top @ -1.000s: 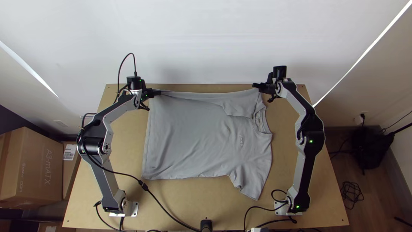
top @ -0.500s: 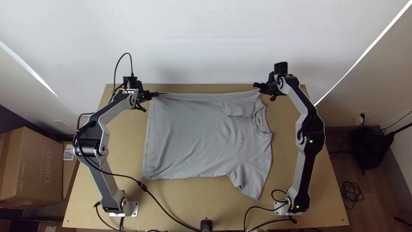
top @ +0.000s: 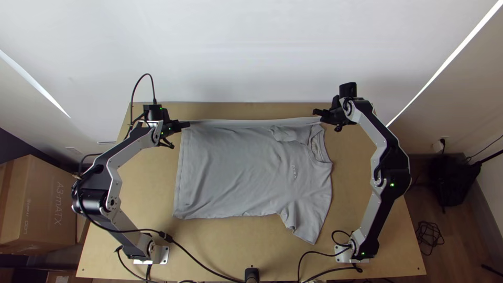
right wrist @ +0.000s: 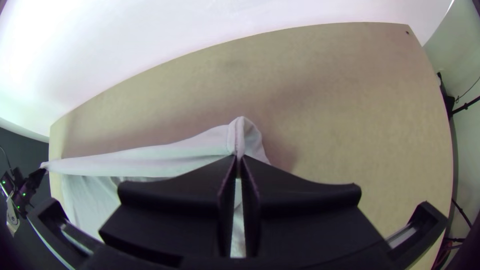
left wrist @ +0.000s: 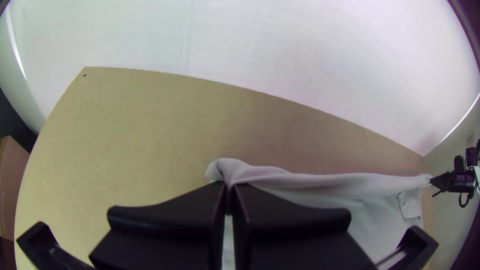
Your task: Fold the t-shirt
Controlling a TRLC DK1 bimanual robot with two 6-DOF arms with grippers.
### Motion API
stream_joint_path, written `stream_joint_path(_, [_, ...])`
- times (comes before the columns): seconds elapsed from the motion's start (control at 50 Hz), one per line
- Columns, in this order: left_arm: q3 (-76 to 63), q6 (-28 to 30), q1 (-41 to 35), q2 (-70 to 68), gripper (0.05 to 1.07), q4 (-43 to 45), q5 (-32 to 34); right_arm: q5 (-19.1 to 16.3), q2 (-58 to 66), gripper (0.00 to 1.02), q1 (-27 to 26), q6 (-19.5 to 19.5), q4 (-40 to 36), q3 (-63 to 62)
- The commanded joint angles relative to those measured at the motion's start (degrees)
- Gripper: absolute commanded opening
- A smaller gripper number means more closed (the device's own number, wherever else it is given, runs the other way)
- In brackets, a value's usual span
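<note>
I've got a wide, light brown wooden desk (top: 152,191), and on it a soft, pale grey cloth t-shirt (top: 230,173) lies between my two pincers and down toward me. Most of it is spread flat, with little wrinkles. Its far edge is lifted a bit and pulled into a long band from one pincer to the other.

My left pincer (left wrist: 229,187) is squeezed together on the edge at the bottom-hem end. My right pincer (right wrist: 239,159) is squeezed together too, on the edge at the shoulder end.

The near sleeve (top: 306,225) points away from both pincers, toward my side. The round neck hole (top: 318,147) is just below the right pincer.

I think this shirt is light and floppy, so it won't break, but its middle may sag or slip. Holding both ends of the edge seems best, moving them together to fold it over.
</note>
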Motion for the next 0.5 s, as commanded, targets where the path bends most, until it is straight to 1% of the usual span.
stream_joint_path(0.0, [-4.6, -1.5, 0.3, -3.7, 0.08, 1.6, -0.2, 0.1, -5.2, 0.02, -0.7, -0.6, 1.9, -5.6])
stream_joint_path(0.2, [-10.9, -1.8, 0.0, -6.0, 0.08, 3.5, -0.2, 0.1, -9.6, 0.02, -0.4, -0.7, 4.2, -12.9])
stream_joint_path(0.48, [-16.7, -3.0, -0.2, -8.3, 0.08, 7.1, -0.2, 0.2, -11.9, 0.02, -0.3, -0.6, 7.3, -20.3])
